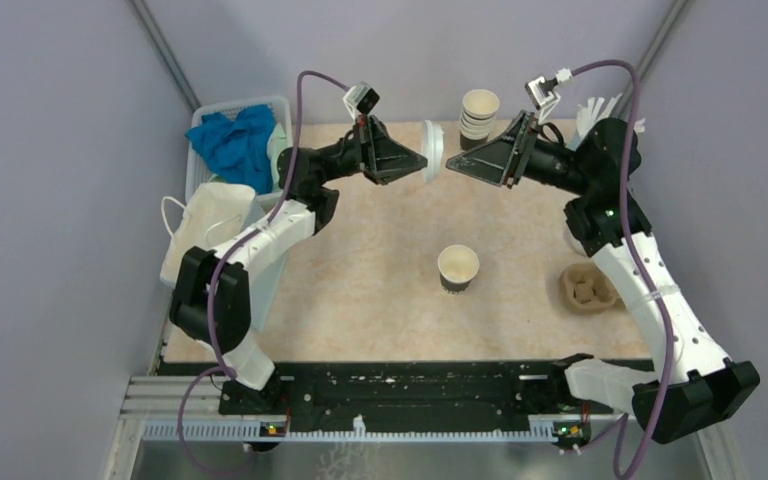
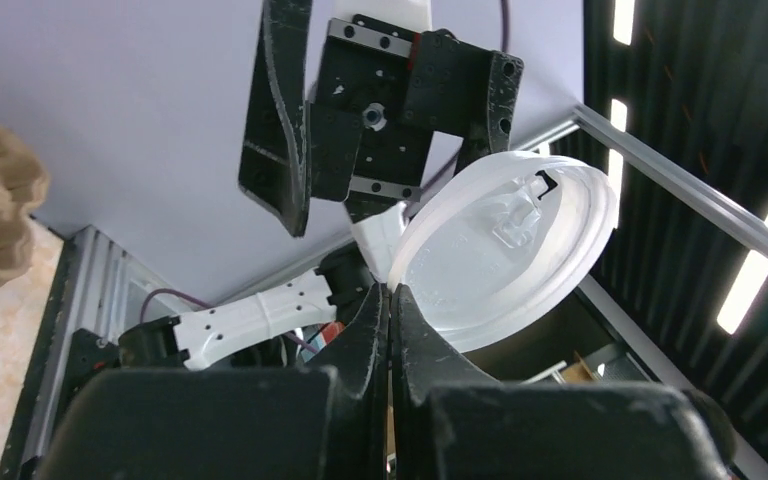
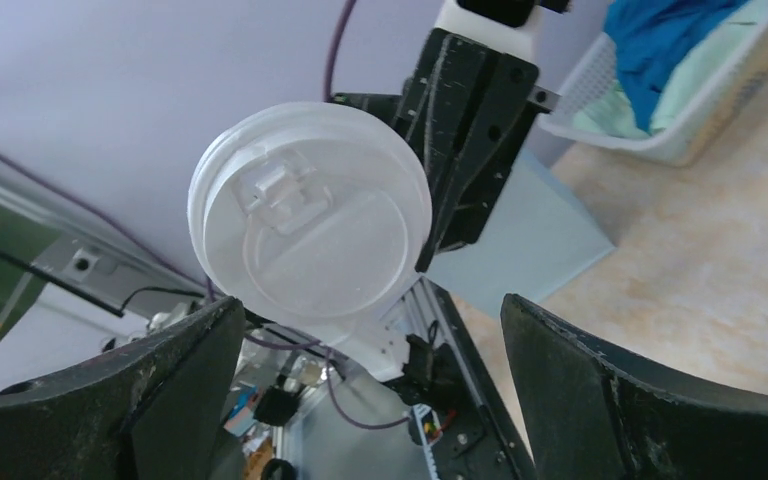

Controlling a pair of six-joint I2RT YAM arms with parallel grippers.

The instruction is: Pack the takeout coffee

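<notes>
My left gripper [image 1: 423, 156] is raised above the back of the table, shut on the rim of a round white sip lid [image 1: 432, 150]. In the left wrist view its fingers pinch the lid [image 2: 505, 250] at its lower edge, at my left gripper [image 2: 391, 292]. My right gripper [image 1: 450, 164] faces the lid from the right, open, its fingers apart and still just short of the lid [image 3: 310, 225]. A small dark brown paper cup [image 1: 458, 268] stands upright and lidless mid-table. The takeout coffee as a lidded cup is out of view.
A stack of cream-rimmed cups [image 1: 479, 115] stands at the back. A pulp cup carrier [image 1: 587, 290] lies at the right edge. A white paper bag [image 1: 205, 230] and a basket with blue cloth [image 1: 235, 140] sit at the left.
</notes>
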